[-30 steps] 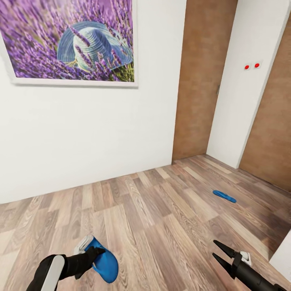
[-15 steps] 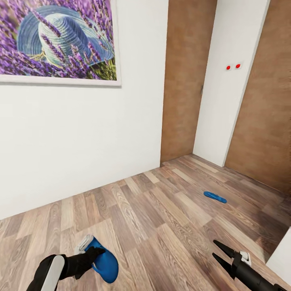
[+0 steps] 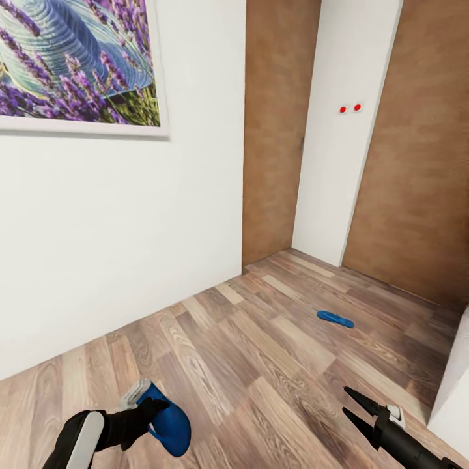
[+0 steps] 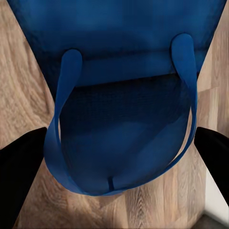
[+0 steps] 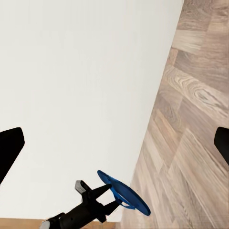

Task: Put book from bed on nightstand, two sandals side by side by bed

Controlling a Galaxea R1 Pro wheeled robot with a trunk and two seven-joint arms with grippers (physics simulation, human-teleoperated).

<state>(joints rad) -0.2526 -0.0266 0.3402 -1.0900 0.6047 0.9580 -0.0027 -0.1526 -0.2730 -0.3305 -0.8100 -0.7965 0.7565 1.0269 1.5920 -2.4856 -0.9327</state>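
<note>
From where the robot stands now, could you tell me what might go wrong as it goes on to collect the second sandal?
1. The left gripper holds one blue sandal by its straps, the rest hanging free; it could slip out while driving.
2. The other sandal lies flat on the plank floor well ahead; the open right gripper may struggle to grip something so thin.
3. A white surface sits close beside the right arm and could be clipped.

Matt blue sandal [image 3: 170,426], wood-grain plank floor [image 3: 260,352], smooth matt white wall [image 3: 117,215].

Black left arm with white oval panel, black left pincer [image 3: 151,409], right pincer [image 3: 352,405] with slim pointed fingers, white clip
</note>
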